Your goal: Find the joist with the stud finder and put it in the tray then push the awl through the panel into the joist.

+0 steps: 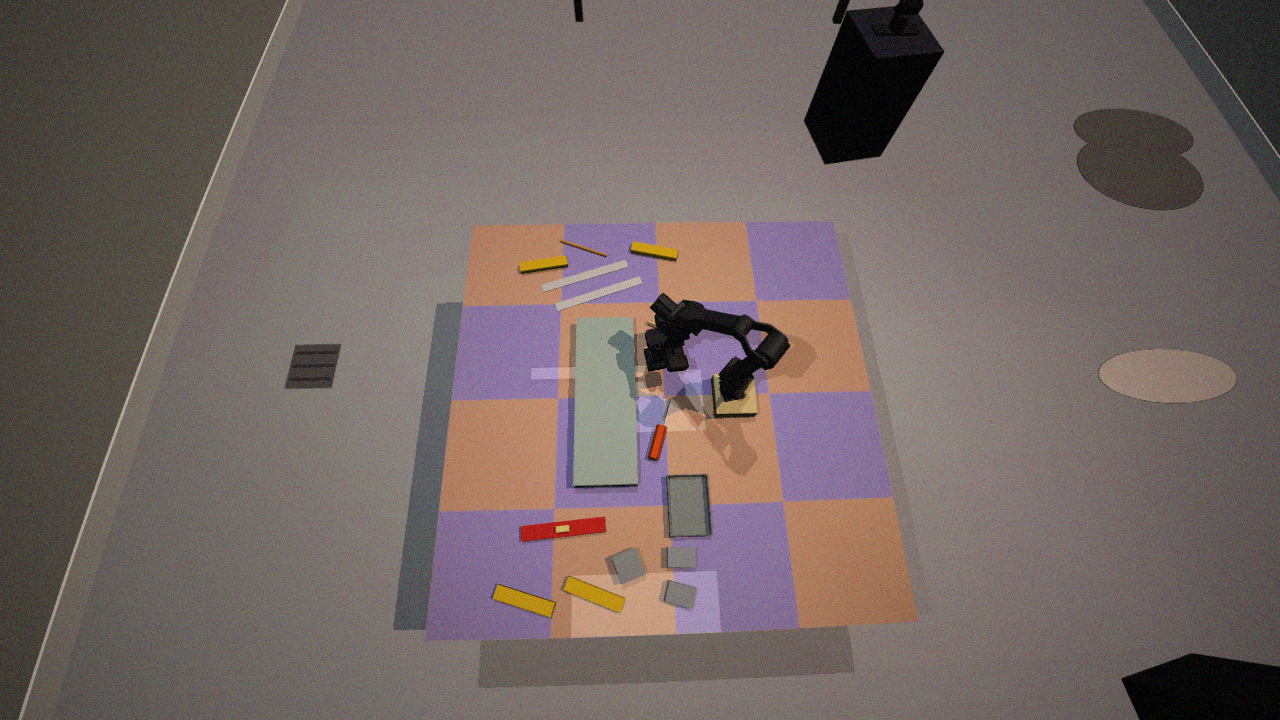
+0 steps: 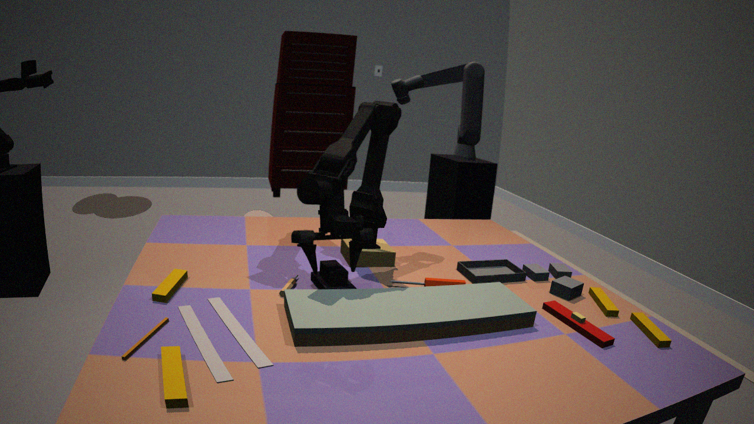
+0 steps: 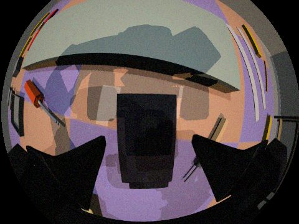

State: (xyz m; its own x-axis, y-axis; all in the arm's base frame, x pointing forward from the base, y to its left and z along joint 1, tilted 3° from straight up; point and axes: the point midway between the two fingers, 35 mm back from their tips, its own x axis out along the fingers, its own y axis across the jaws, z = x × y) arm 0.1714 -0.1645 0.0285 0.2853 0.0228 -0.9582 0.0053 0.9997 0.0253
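The black stud finder [image 2: 333,275] [image 3: 146,124] stands on the table beside the pale green floor panel [image 1: 605,429] [image 2: 411,312] [image 3: 109,18]. My gripper [image 2: 334,270] [image 3: 149,140] is open and low over it, one finger to each side, not closed on it. In the top view the arm mostly hides the stud finder. A tan-handled pointed tool [image 2: 287,286] [image 3: 218,127] lies near one finger. An orange-handled tool [image 1: 657,442] [image 2: 445,282] [image 3: 33,93] with a thin shaft lies by the panel; I cannot tell which is the awl. The grey tray [image 1: 708,507] [image 2: 500,278] looks empty.
A red level [image 1: 537,532] [image 2: 564,314] lies beyond one panel end, with grey blocks [image 1: 628,565] [image 2: 566,287] and yellow bars [image 1: 594,594] near it. Two white strips [image 1: 598,294] [image 2: 205,343], a thin orange stick [image 1: 582,248] and more yellow bars [image 1: 654,250] lie beyond the other end.
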